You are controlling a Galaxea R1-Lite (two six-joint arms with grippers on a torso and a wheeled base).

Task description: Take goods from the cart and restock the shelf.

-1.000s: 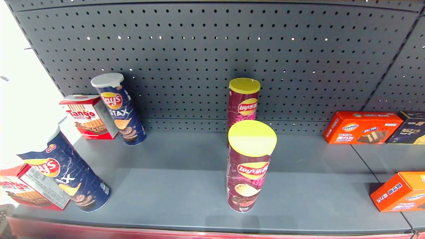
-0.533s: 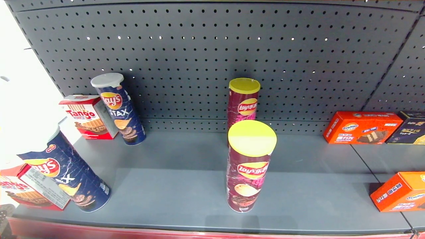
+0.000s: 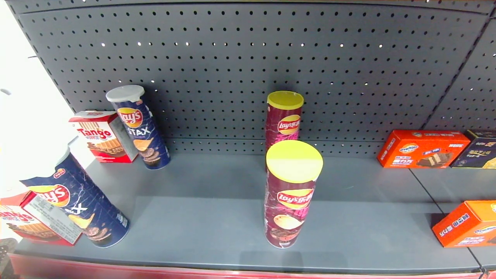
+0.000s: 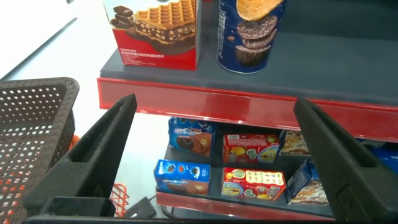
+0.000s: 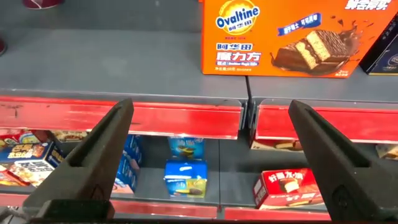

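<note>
Nearest, the left gripper [image 4: 214,104] and the right gripper [image 5: 210,106] hang in front of the shelf's edge, each with its jaws spread wide and carrying nothing. Beside the left one sits a black plastic mesh basket [image 4: 37,118], probably the cart. What goods remain in it I cannot tell. On the flat grey metal shelf [image 3: 209,217], the front row has a red-and-white cardboard wafer box [image 3: 27,224], a dark blue chip tube [image 3: 77,205] just beside it, a maroon chip tube with a yellow lid [image 3: 290,201] in the middle, and an orange cardboard box [image 3: 465,223] at the right. Behind these, near the grey pegboard back wall [image 3: 248,58], stand a 2nd wafer box [image 3: 102,135], a 2nd blue tube with a clear lid [image 3: 137,128], a 2nd maroon tube [image 3: 284,116], and another orange box [image 3: 422,149]. I judge the restocking partly done: 2 rows are started, wide bare stretches remain, and the next item must be fetched. Across the last second nothing on the shelf has shifted.
</note>
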